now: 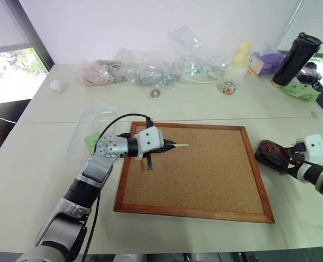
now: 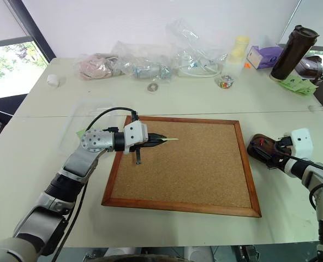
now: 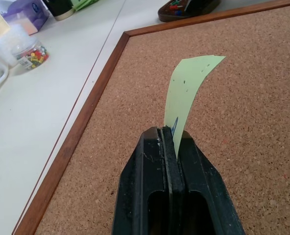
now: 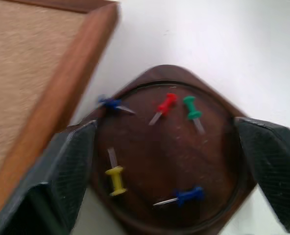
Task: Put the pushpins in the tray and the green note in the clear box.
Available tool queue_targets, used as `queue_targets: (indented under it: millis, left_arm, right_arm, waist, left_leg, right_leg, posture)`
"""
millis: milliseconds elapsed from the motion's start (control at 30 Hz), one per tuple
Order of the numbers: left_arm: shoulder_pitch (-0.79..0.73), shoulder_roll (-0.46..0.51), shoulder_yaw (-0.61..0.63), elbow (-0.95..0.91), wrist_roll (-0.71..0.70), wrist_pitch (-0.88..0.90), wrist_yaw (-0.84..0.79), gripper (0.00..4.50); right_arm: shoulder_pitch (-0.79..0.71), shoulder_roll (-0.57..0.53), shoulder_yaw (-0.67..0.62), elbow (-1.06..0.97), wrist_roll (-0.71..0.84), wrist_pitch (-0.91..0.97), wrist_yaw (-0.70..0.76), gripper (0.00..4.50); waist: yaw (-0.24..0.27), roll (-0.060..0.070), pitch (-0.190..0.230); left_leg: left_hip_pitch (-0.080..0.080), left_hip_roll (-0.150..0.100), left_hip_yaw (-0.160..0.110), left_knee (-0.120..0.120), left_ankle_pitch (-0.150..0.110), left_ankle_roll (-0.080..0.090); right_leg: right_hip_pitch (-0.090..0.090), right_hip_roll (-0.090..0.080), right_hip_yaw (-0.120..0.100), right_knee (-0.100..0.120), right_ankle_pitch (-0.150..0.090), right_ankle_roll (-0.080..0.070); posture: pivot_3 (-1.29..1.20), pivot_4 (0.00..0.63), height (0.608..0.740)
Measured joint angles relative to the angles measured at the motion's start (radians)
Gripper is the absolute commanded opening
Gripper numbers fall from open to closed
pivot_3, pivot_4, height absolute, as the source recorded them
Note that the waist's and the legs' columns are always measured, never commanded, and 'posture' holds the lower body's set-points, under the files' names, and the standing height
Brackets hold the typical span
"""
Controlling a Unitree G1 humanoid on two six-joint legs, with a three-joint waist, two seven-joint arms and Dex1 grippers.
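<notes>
The green note (image 3: pixel 189 88) sticks out curled from my left gripper (image 3: pixel 169 134), which is shut on its edge and hovers over the corkboard's far left part (image 1: pixel 169 146). The clear box (image 1: pixel 90 117) lies on the table to the left of the board, behind my left arm, with a green scrap (image 1: pixel 91 143) at its near side. The reddish-brown tray (image 4: pixel 169 161) sits right of the board and holds several coloured pushpins (image 4: pixel 116 177). My right gripper (image 4: pixel 164 128) hangs open just above the tray, its fingers (image 4: pixel 71 166) wide apart on either side and nothing between them.
The wood-framed corkboard (image 1: pixel 205 174) takes up the table's middle. At the back lie wrinkly plastic bags (image 1: pixel 145 68), a tape roll (image 1: pixel 155 94), a jar of coloured pins (image 1: pixel 227 87), a purple tissue box (image 1: pixel 265 63), a dark tumbler (image 1: pixel 295 60) and a green note stack (image 1: pixel 303 91).
</notes>
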Motion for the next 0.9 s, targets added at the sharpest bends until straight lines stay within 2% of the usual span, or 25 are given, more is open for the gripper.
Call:
queue_targets:
  millis: [267,400,500,633,733,900]
  left_arm:
    - [-0.001,0.000,0.001,-0.001,-0.002,0.010,-0.001,0.00]
    - [-0.002,0.004,0.004,-0.024,-0.015,0.046,0.001,0.00]
    - [-0.003,0.012,0.025,-0.065,-0.021,0.076,0.017,0.00]
    - [-0.003,0.020,0.079,-0.149,-0.034,0.160,0.083,0.00]
    - [-0.002,0.020,0.139,-0.242,-0.081,0.262,0.140,0.00]
    - [-0.001,0.072,0.378,-0.425,-0.227,0.528,0.278,0.00]
  right_arm:
    - [-0.027,-0.069,-0.063,-0.340,0.221,0.221,0.068,4.46]
    - [-0.118,-0.086,0.006,-0.513,0.381,0.338,0.104,4.46]
    - [-0.197,-0.076,0.095,-0.557,0.449,0.381,0.108,4.46]
    - [-0.295,-0.046,0.216,-0.541,0.447,0.376,0.124,4.46]
    - [-0.316,-0.022,0.289,-0.514,0.427,0.367,0.138,4.46]
    - [-0.342,0.004,0.366,-0.470,0.373,0.321,0.161,4.46]
  waist:
    - [-0.001,0.000,0.000]
    - [0.001,-0.001,0.000]
    - [0.003,-0.001,0.000]
    - [0.000,-0.001,0.001]
    - [0.001,-0.001,0.001]
    - [-0.005,-0.002,0.001]
  left_leg:
    - [0.000,0.000,0.000,0.000,0.000,0.000]
    - [0.000,0.000,0.000,0.000,0.000,0.000]
    - [0.000,0.000,0.000,0.000,0.000,0.000]
    - [0.000,0.000,-0.001,0.000,0.000,0.000]
    - [-0.001,0.000,-0.001,0.000,0.000,0.000]
    - [-0.001,0.001,-0.001,0.000,0.000,0.000]
  right_leg:
    - [0.000,0.000,0.000,0.000,0.000,0.000]
    - [0.000,0.000,0.000,0.000,0.000,0.000]
    - [0.001,0.000,0.000,-0.001,0.000,0.000]
    - [0.000,0.000,0.000,0.000,0.000,0.000]
    - [0.000,0.000,0.000,0.000,0.000,0.000]
    - [-0.002,0.000,0.000,0.001,0.000,0.000]
  posture:
    - [0.00,0.150,0.740]
    - [0.00,0.150,0.740]
    - [0.00,0.150,0.740]
    - [0.00,0.150,0.740]
    - [0.00,0.150,0.740]
    - [0.00,0.150,0.740]
